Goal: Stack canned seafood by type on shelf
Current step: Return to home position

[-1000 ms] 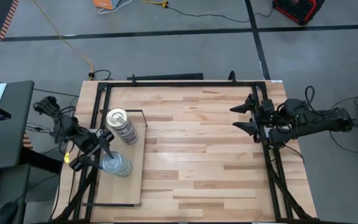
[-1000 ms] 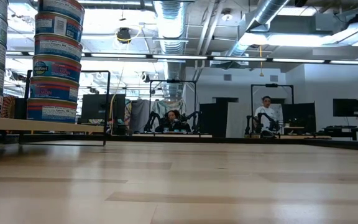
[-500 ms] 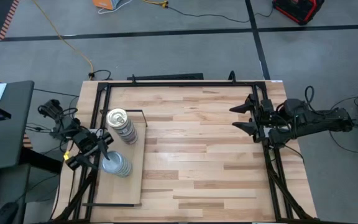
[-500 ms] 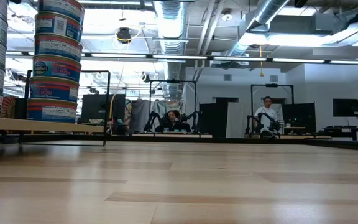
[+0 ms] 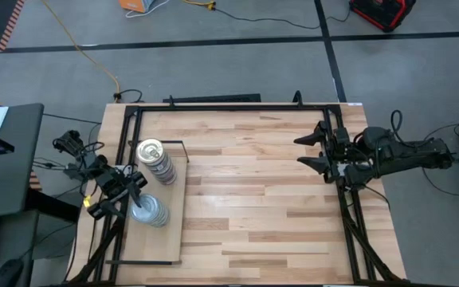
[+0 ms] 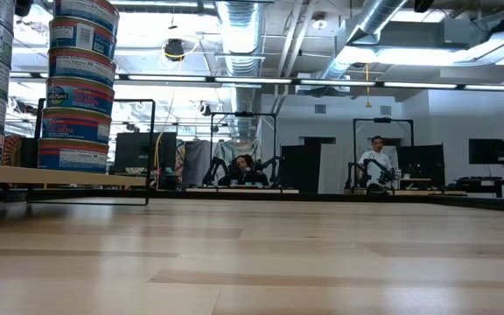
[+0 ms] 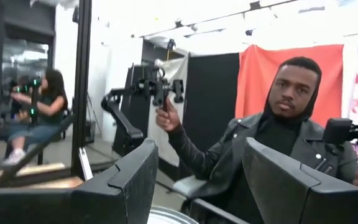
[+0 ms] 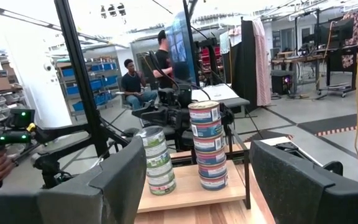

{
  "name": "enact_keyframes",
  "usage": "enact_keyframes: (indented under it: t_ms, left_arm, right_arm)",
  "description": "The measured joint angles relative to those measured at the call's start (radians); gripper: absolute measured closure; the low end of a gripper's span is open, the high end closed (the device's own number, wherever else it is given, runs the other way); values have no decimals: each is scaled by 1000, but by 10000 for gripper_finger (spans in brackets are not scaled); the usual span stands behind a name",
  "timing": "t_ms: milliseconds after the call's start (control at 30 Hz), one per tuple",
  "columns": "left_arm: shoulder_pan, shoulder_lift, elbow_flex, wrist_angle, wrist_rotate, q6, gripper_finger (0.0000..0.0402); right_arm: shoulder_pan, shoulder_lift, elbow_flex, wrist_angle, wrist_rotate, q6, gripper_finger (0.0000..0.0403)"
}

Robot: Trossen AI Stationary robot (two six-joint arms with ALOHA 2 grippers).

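Shelf: pale board at one end of the tabletop; black wire frame on it.
Canned seafood: two stacks on the shelf. Gold-topped stack by the wire frame; pale-topped stack mid-board, green-and-white labels.
Left hand: at the shelf's outer edge, just beside the pale-topped stack; fingers spread, empty.
Right hand: well apart from the shelf, across the tabletop; fingers spread, empty.

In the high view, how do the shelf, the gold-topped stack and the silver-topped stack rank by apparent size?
Largest: the shelf.
Then the gold-topped stack and the silver-topped stack, which look about alike, so I leave them unranked.
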Motion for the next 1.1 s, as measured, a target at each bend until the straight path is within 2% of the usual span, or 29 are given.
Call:
enact_keyframes:
  t_ms: [200, 367, 533, 833, 1100]
  left_arm:
    - [0, 0, -55, 140, 48, 59, 181]
    - [0, 0, -72, 222, 28, 94, 181]
    - [0, 1, -72, 231, 80, 114, 181]
    - [0, 0, -105, 284, 50, 109, 181]
    - [0, 0, -108, 342, 75, 125, 181]
  right_arm:
    - [0, 0, 0, 0, 0, -2, 92]
    - [0, 0, 0, 0, 0, -3, 92]
    - [0, 5, -19, 23, 0, 1, 92]
    - [-6, 6, -47, 75, 0, 45, 92]
    - [-6, 6, -47, 67, 0, 51, 92]
